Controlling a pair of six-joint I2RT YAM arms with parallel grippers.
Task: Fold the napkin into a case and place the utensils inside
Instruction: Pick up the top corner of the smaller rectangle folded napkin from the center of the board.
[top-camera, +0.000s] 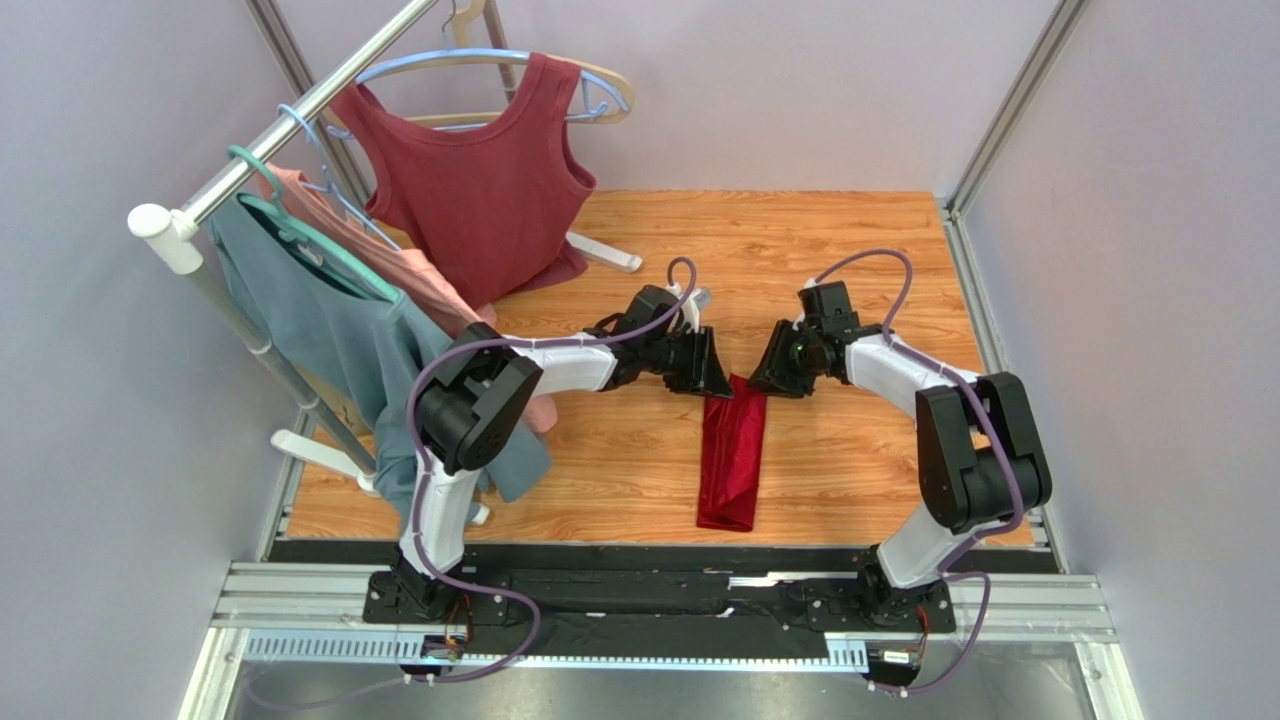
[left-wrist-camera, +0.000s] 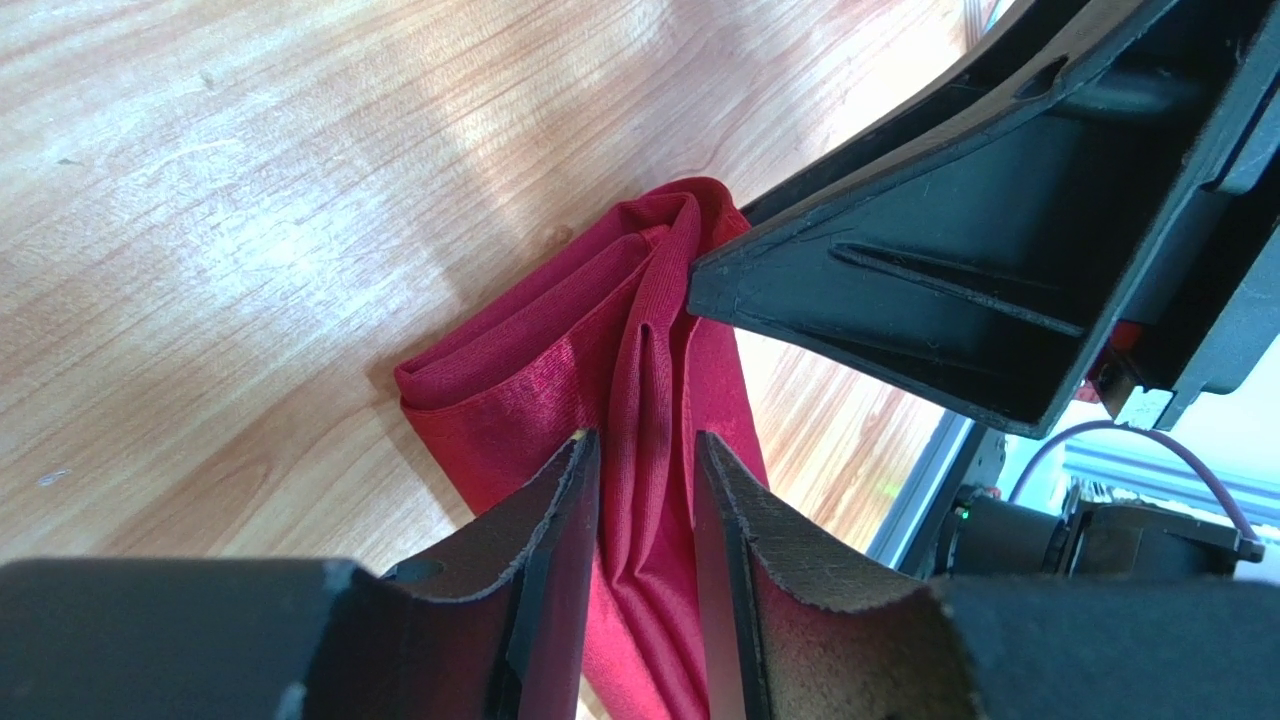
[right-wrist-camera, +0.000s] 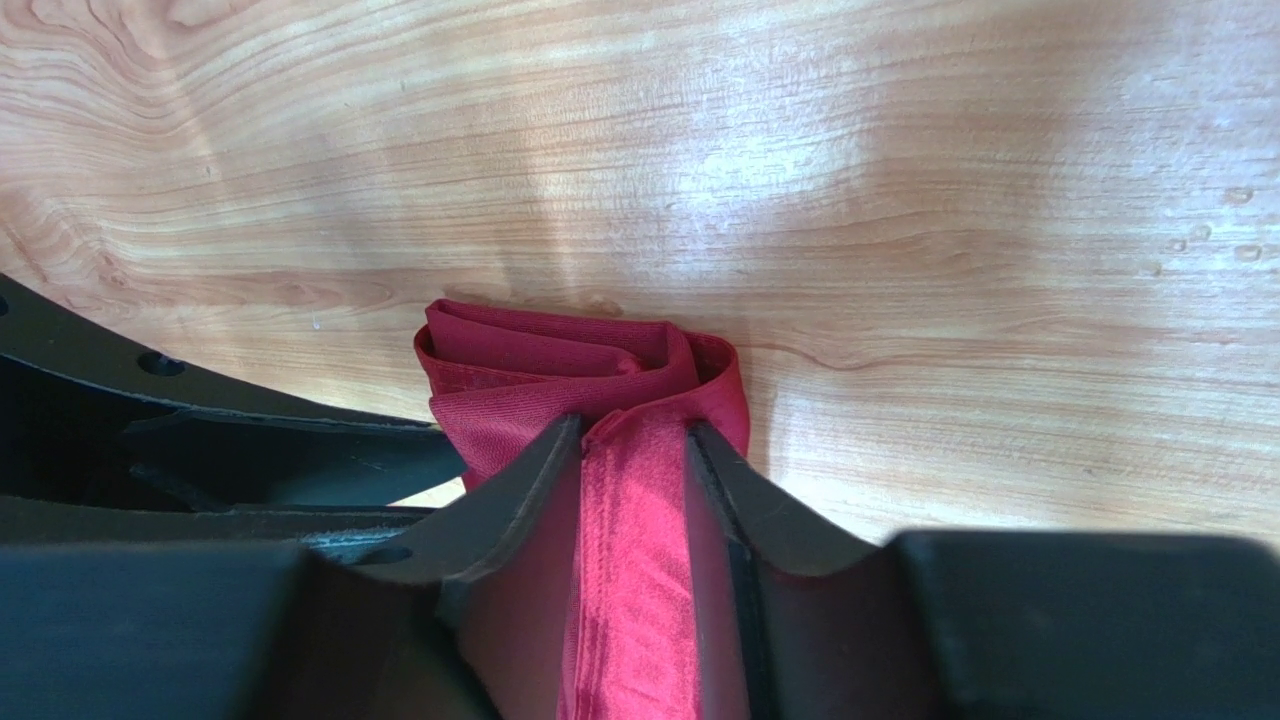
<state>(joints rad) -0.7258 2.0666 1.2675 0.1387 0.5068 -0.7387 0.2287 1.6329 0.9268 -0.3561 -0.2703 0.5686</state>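
Crimson napkin, folded to a narrow oblong, lies at the middle of the pale wooden desk, with the left gripper and the right gripper at its upper end.

Thin, slightly shiny and finely woven, the cloth runs in long pleats, and its upper end is bunched into a rounded roll. Each matte-black gripper, with wedge-shaped fingers, stands half spread astride a raised ridge of cloth; whether either squeezes it I cannot tell. In the left wrist view the right gripper's angular shell fills the upper right and hides the desk behind it. At the upper left of the top view a metal rail carries a maroon sleeveless top, a teal shirt and a pink garment on hangers, well apart from the napkin.
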